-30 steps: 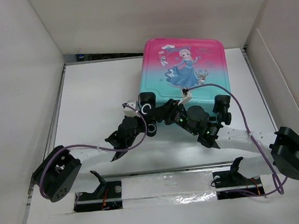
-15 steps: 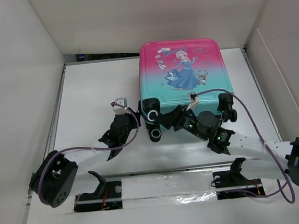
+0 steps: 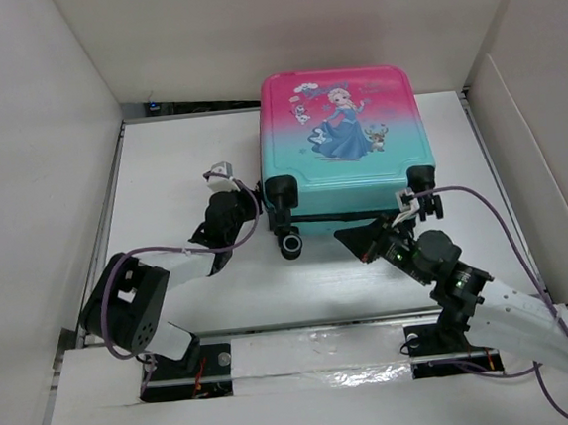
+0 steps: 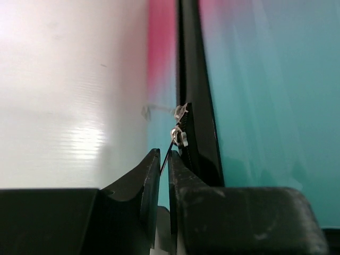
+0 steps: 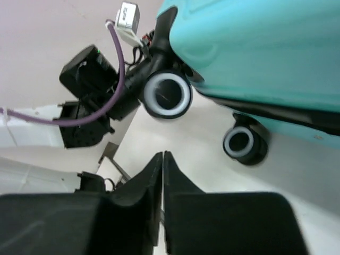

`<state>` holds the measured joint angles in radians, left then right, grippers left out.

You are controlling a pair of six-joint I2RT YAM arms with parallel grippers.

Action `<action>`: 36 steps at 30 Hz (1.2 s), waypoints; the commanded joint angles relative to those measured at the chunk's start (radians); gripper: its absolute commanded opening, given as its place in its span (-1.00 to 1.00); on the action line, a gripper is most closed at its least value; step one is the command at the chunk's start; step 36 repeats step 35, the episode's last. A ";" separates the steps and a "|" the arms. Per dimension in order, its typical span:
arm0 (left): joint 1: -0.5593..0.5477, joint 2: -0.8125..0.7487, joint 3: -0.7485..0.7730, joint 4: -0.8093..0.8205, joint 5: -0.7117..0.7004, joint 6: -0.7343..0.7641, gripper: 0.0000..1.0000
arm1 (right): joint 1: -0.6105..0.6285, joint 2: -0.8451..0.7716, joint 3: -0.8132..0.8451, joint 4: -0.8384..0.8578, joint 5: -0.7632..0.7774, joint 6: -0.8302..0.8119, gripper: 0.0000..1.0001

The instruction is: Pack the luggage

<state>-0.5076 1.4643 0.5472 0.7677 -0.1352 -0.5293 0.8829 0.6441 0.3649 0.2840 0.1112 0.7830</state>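
The white table [image 3: 175,162] sits inside tall white walls. The luggage [image 3: 361,181] lies flat and zipped shut at the far centre of the table. Its pink end points away from the arms and its teal end faces them, with the cartoon princess print [image 3: 341,128] facing up.

The left arm [image 3: 169,267] reaches forward from the near left to the suitcase's near left corner. The right arm [image 3: 501,303] stretches in from the near right and stops just short of the suitcase's near edge.

The black wheels stick out along that near edge. One is at the left corner [image 3: 280,188], a second is just in front of it [image 3: 290,242], and another is at the right corner [image 3: 422,177].

The left gripper [image 4: 164,162] is beside the black zipper trim [image 4: 195,95] that runs along the shell's seam. Its fingers [image 4: 141,183] are drawn in to a narrow slit and pinch the thin tab of the silver zipper pull [image 4: 179,136].

The right gripper [image 5: 162,162] hangs above bare table, apart from the shell. Its fingers [image 5: 143,178] are pressed together with nothing between them, and it points toward two white-rimmed wheels [image 5: 168,94].
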 commanded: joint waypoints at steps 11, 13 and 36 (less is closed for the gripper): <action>0.089 -0.559 -0.168 -0.201 -0.343 -0.238 0.55 | 0.051 0.065 0.107 -0.054 -0.012 -0.178 -1.00; 0.063 -0.741 -0.174 -0.264 -0.360 -0.262 0.63 | 0.060 0.052 0.152 -0.124 0.002 -0.241 -1.00; 0.026 -1.141 0.278 -0.944 0.031 0.063 0.98 | 0.080 -0.287 0.576 -0.575 0.381 -0.599 1.00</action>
